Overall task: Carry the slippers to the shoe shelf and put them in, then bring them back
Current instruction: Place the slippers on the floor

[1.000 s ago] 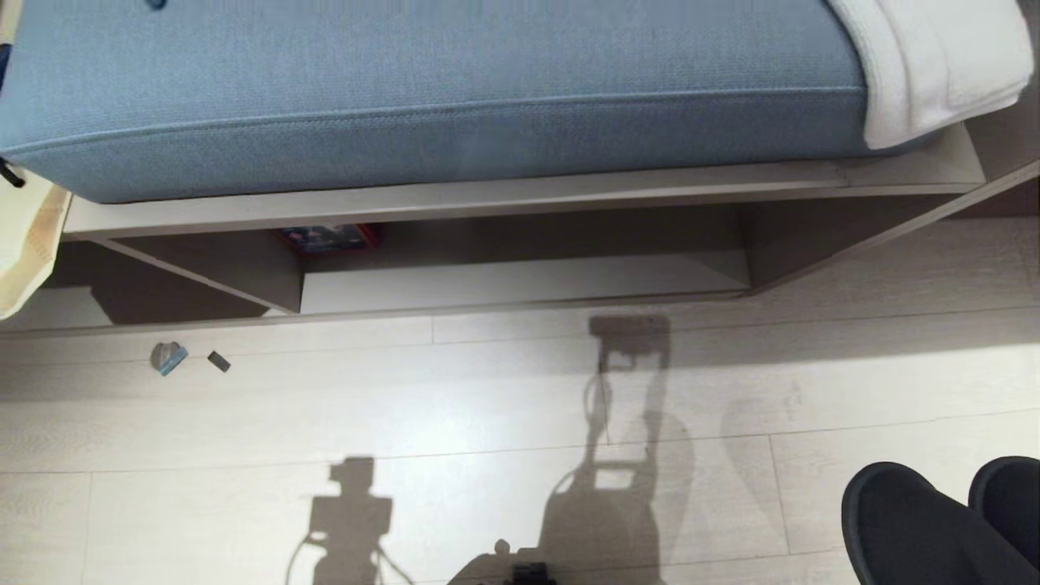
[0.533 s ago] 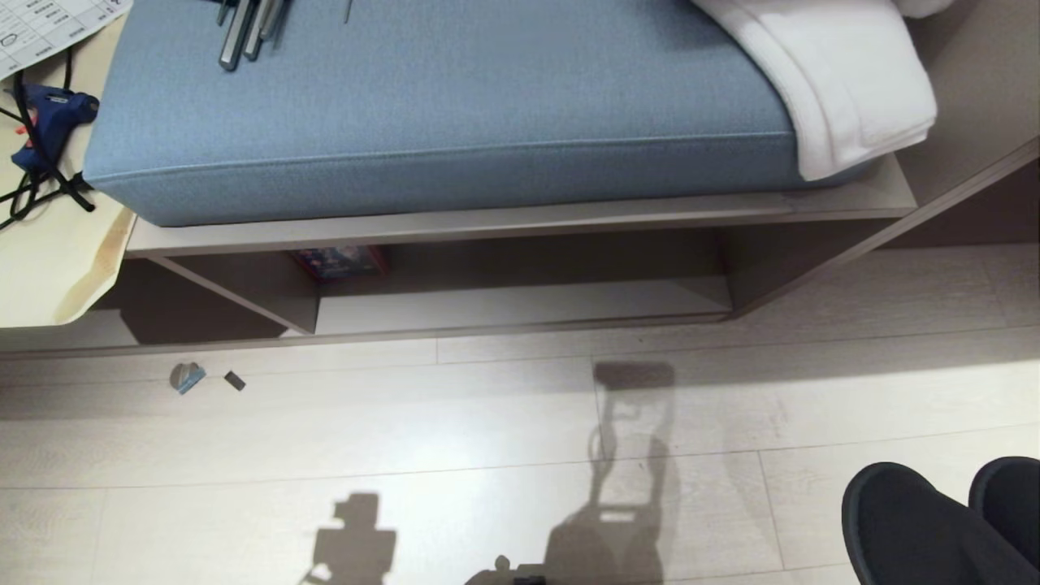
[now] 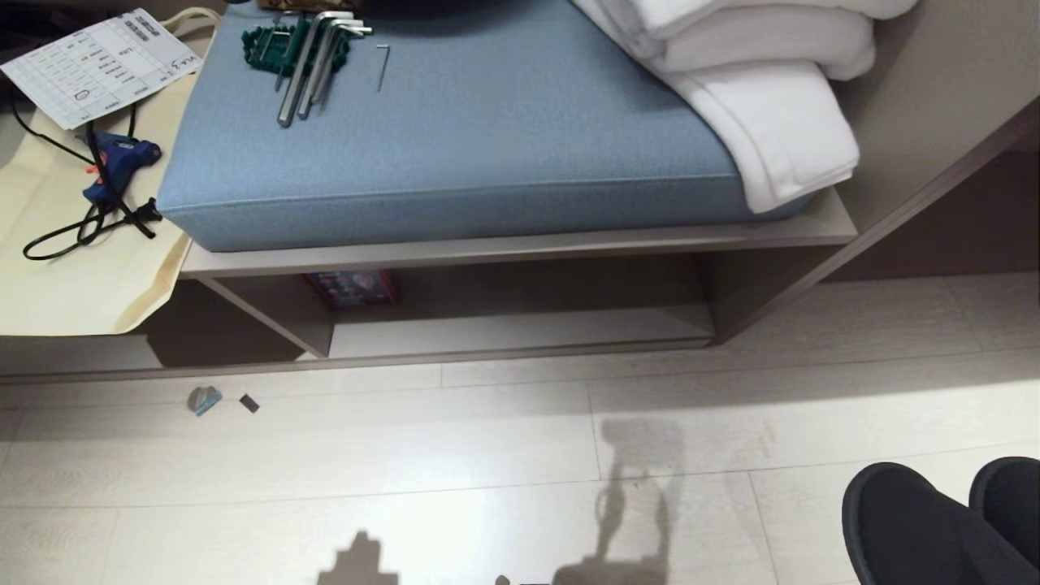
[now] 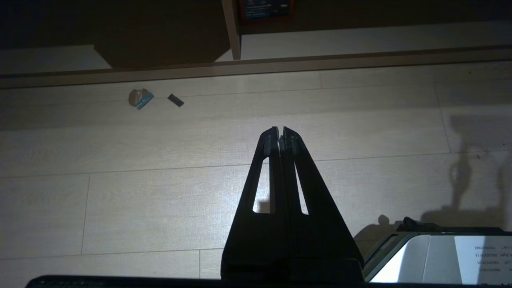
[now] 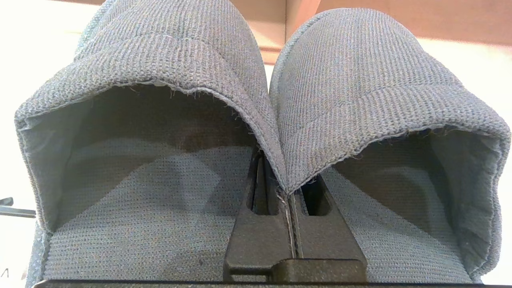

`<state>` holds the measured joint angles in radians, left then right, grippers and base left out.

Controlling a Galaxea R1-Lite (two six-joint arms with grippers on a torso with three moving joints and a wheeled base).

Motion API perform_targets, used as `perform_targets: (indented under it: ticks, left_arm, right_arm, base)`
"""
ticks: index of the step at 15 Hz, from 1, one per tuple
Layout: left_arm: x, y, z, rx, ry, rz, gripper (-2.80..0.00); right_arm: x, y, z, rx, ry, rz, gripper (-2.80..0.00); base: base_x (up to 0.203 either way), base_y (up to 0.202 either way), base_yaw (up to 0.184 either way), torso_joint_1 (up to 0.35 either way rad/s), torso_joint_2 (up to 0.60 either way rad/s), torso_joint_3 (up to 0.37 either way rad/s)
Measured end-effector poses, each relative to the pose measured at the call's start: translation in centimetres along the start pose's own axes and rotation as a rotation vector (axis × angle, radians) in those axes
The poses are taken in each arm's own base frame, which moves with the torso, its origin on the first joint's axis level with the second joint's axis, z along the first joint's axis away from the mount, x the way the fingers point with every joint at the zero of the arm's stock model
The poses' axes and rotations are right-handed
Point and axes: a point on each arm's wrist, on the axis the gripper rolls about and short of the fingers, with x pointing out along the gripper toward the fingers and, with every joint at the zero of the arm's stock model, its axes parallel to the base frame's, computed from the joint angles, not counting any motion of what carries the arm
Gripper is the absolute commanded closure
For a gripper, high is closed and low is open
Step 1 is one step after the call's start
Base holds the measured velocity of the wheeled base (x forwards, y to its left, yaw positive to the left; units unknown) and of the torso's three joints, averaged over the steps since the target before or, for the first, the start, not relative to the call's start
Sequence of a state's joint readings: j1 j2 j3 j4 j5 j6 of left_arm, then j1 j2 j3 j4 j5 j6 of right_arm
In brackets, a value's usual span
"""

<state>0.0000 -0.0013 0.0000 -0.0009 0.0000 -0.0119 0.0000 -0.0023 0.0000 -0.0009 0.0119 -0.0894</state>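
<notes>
From up top, the slippers (image 3: 942, 528) hang at my right side over the pale plank floor (image 3: 487, 455), well short of the bench, with the shoe shelf (image 3: 236, 325) tucked under its left end beside the wider cubby (image 3: 520, 329), probably so I can drive over. My left gripper (image 4: 280, 138) is pinched together on nothing, parked above the floor. My right gripper (image 5: 286, 192) is clamped on both inner edges where they meet, so one pinch carries the pair.

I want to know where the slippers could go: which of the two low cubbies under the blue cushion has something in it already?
The wider cubby, directly under the cushion: a red-and-blue box sits at its back left corner. The narrower cubby, left of the divider, shows nothing inside.
</notes>
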Motion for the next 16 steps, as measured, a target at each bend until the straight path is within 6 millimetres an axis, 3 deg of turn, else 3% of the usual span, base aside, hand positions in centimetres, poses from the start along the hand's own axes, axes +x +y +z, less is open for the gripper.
perform_targets:
  ticks: [16]
  left_arm:
    - [0.0,0.0,0.0,0.0,0.0,0.0,0.0]
  right_arm:
    - [0.0,0.0,0.0,0.005,0.001,0.001,0.0]
  base:
    - [0.0,0.0,0.0,0.002,0.0,0.204]
